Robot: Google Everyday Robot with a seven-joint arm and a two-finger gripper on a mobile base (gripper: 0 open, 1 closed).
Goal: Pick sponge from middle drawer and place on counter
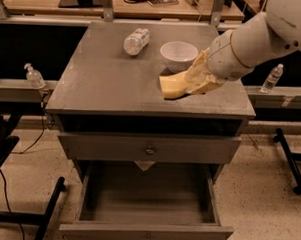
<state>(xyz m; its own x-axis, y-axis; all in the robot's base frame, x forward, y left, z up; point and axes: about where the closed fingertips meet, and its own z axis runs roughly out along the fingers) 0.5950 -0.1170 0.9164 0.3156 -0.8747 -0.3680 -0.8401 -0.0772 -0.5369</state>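
The pale yellow sponge point(171, 86) is clamped in my gripper point(195, 80) over the right part of the grey counter point(107, 85), just in front of the white bowl point(178, 54). Its lower edge is at or just above the counter surface; I cannot tell if it touches. The cream-yellow fingers point(202, 74) are shut on the sponge's right end, with the white arm reaching in from the upper right. The middle drawer point(146, 207) is pulled out below and its grey tray is empty.
A clear plastic bottle point(136, 41) lies on the counter's back. A closed drawer front with a brass knob point(150, 150) sits above the open drawer. A pump bottle point(35, 77) stands at left and a water bottle point(272, 77) at right. The wooden workbench point(145, 6) is behind.
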